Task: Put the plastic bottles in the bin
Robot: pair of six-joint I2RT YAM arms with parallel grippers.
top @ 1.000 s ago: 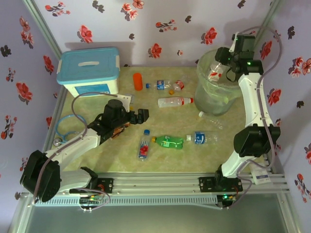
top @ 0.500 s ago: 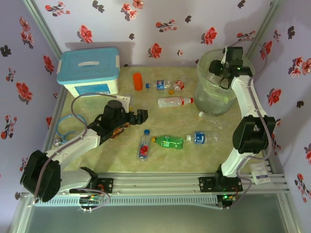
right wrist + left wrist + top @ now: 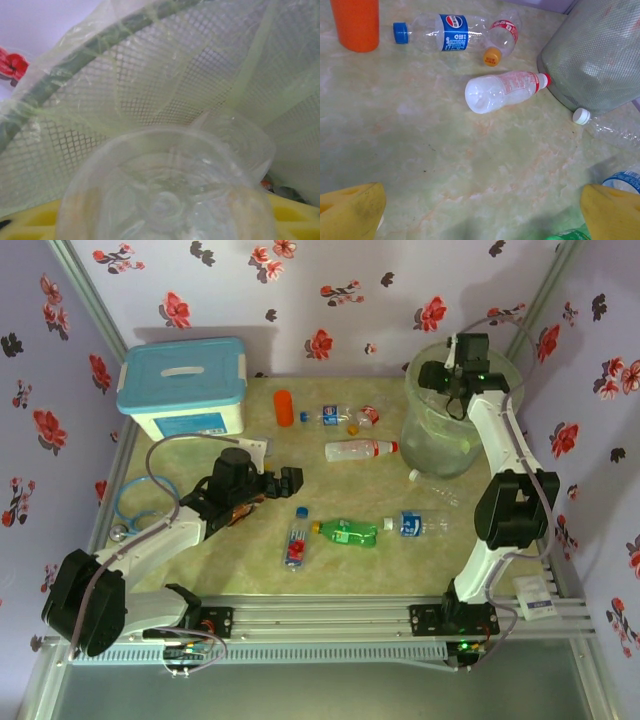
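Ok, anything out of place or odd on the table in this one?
A clear bottle by the bin's foot looks crumpled. A blue tube coils at the left edge.

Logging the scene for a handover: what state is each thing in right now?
Bin: upright, bag-lined.
Box: lid on.
White bottle: lying down, capped.
Green bottle: lying down, capped.
Left gripper: open, empty.
Right gripper: over the bin, clear bottle between its fingers, grip unclear.
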